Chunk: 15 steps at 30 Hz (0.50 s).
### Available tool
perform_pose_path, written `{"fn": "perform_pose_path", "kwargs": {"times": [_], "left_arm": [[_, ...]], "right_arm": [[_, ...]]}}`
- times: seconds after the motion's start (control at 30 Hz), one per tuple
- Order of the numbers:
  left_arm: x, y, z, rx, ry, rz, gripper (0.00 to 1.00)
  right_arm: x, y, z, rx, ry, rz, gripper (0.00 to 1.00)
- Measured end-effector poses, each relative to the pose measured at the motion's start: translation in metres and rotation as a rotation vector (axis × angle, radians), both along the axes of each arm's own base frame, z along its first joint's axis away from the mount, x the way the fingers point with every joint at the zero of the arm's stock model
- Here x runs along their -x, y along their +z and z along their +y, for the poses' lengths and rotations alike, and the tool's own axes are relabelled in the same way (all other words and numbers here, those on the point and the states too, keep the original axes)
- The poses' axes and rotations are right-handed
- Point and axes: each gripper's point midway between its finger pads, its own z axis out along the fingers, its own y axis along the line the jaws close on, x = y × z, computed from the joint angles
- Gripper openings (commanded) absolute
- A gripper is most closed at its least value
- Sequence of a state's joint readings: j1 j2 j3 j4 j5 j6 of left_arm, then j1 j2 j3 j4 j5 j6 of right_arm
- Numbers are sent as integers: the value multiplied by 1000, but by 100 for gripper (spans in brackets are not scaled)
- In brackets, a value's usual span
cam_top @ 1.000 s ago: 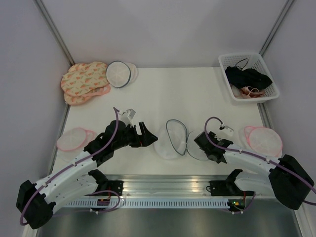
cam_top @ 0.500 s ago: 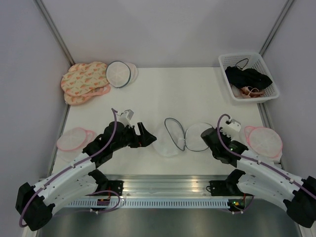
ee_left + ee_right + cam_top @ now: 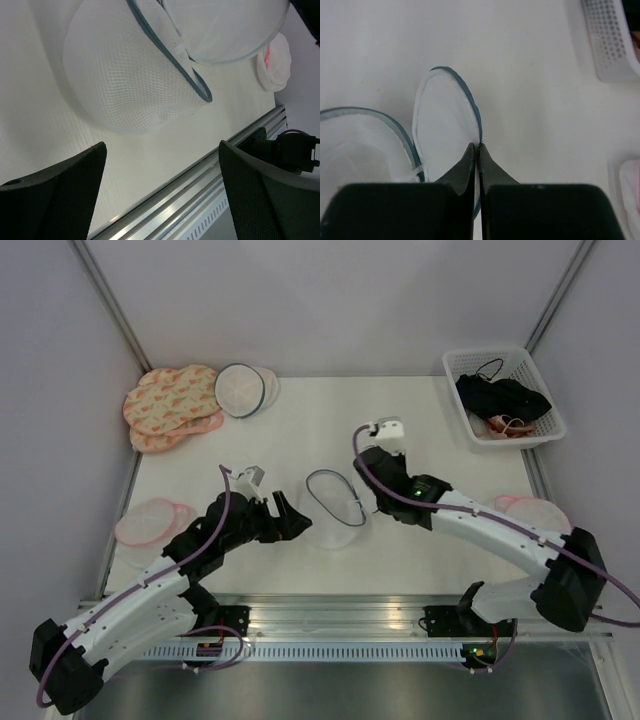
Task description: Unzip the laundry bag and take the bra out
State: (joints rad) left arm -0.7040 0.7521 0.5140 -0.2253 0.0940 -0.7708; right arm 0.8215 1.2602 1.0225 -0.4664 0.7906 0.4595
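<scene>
Right jaws are pinched fully closed on the grey-blue edge of the round lid flap (image 3: 445, 117), holding it up on edge over the table (image 3: 420, 430). Left jaws gape wide with nothing between them, hovering well above the table just beside the laundry bag (image 3: 130, 85). The bag sits mid-table, nearer the near edge than the far one. It is unzipped, and through the fine white mesh I can spot nothing dark inside. The bra (image 3: 505, 395), black and soft with a thin strap looping up, lies in the white slotted basket (image 3: 455, 365) at the far right corner. It shares the basket with a pink-beige garment (image 3: 505, 425). So by my read the removal is done and this is the tail end. Next move, I'd say: carry the flap left over the bag and only then let go of it gently so the limp drum-shaped mesh isn't dragged along, then draw both arms clear. The mesh is soft and sags, and only the piped rim (image 3: 202, 90) keeps its round shape.
</scene>
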Motion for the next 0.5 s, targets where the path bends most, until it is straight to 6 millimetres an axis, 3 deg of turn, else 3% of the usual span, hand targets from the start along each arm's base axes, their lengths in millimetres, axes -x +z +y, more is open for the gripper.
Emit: {"fn": "perform_pose_path", "kwargs": {"times": [0.1, 0.23, 0.33, 0.5], "left_arm": [[2, -11, 5, -13, 21, 19, 95], [6, -36, 13, -45, 51, 63, 95], [9, -55, 19, -74, 70, 96, 95], [10, -70, 22, -97, 83, 126, 95]], "right_arm": [[1, -18, 54, 143, 165, 19, 0], [26, -40, 118, 269, 376, 15, 0], [48, -39, 149, 289, 491, -18, 0], [64, -25, 178, 252, 585, -79, 0]]}}
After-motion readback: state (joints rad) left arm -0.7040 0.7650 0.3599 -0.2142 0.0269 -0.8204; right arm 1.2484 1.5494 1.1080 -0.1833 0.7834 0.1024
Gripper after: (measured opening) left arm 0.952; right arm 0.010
